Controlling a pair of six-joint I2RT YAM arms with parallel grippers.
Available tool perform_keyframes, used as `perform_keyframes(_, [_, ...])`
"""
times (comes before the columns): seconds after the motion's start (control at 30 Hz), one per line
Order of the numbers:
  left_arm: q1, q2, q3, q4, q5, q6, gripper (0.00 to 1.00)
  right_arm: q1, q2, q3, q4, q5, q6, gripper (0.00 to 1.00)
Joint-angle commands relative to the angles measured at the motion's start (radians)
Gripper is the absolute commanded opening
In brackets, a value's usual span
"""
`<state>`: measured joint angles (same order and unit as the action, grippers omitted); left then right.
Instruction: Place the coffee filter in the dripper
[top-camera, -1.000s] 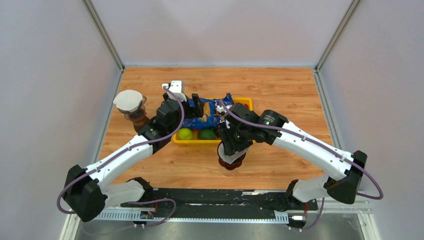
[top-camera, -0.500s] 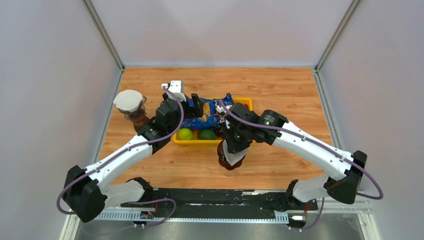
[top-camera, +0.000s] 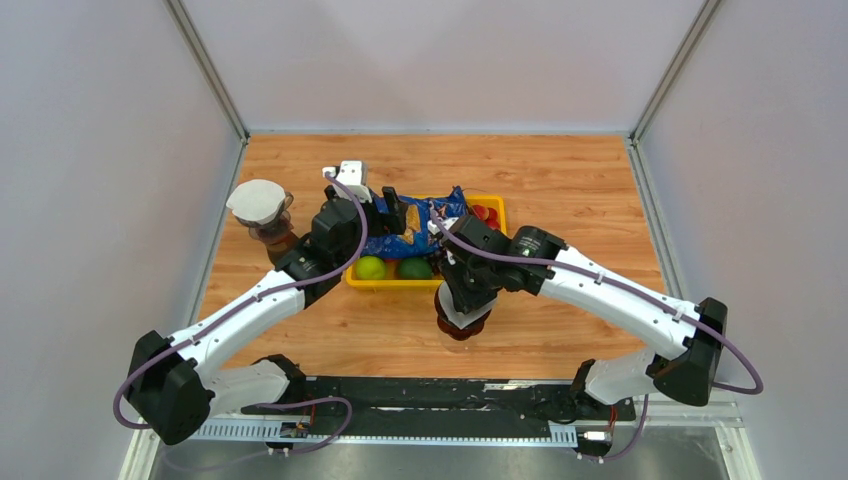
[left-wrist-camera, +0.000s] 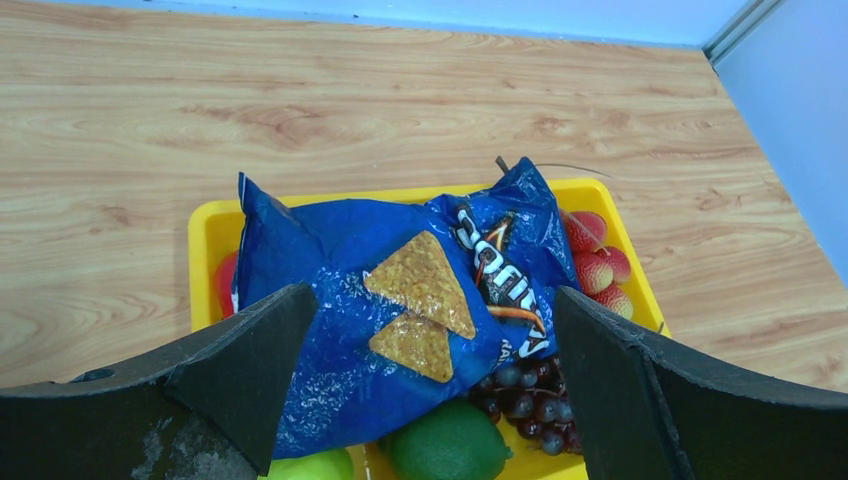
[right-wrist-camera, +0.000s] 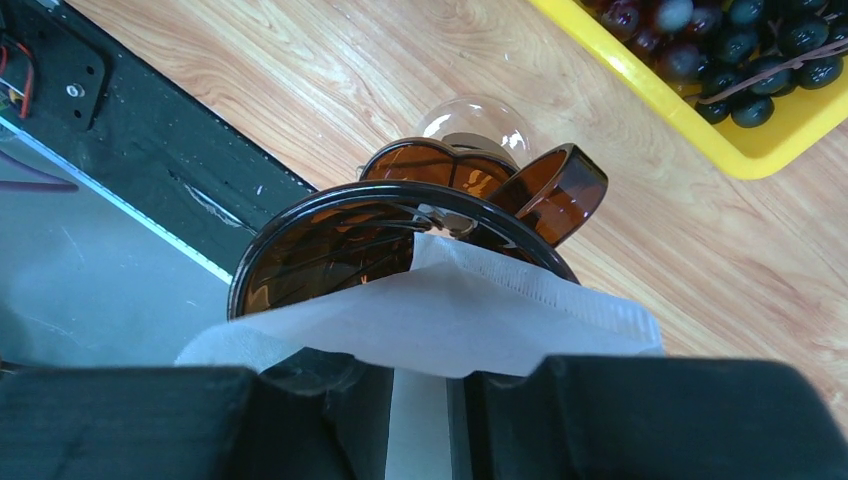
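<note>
My right gripper (right-wrist-camera: 424, 390) is shut on a white paper coffee filter (right-wrist-camera: 440, 320) and holds it over the rim of an amber dripper (right-wrist-camera: 340, 245) that stands on the table near the front. The filter's lower part reaches into the dripper's mouth. From the top view the right gripper (top-camera: 462, 298) sits right over that dripper (top-camera: 462, 325). My left gripper (left-wrist-camera: 430, 390) is open and empty above the yellow tray (left-wrist-camera: 205, 235). A second dripper with a white filter in it (top-camera: 258, 205) stands at the left of the table.
The yellow tray (top-camera: 493, 205) holds a blue chip bag (left-wrist-camera: 400, 290), limes (left-wrist-camera: 450, 450), dark grapes (left-wrist-camera: 520, 385) and strawberries (left-wrist-camera: 600, 255). A black rail (right-wrist-camera: 160, 150) runs along the table's front edge beside the dripper.
My right gripper has closed further on the filter over the amber dripper. The left arm has not moved.
</note>
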<state>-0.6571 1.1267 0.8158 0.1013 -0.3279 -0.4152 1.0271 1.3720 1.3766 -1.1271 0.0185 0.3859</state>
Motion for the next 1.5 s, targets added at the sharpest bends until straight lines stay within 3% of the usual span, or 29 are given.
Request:
perform_keyframes(0.0, [0.009,-0.024,-0.004,0.020,-0.006,-0.008,1.00,0.009,0.000,-0.018,0.041,0.016,-0.019,0.26])
perform_keyframes(1.47, [0.011,-0.031,-0.010,0.017,-0.002,-0.013,1.00,0.040,0.035,-0.131,0.123,-0.002,-0.048,0.29])
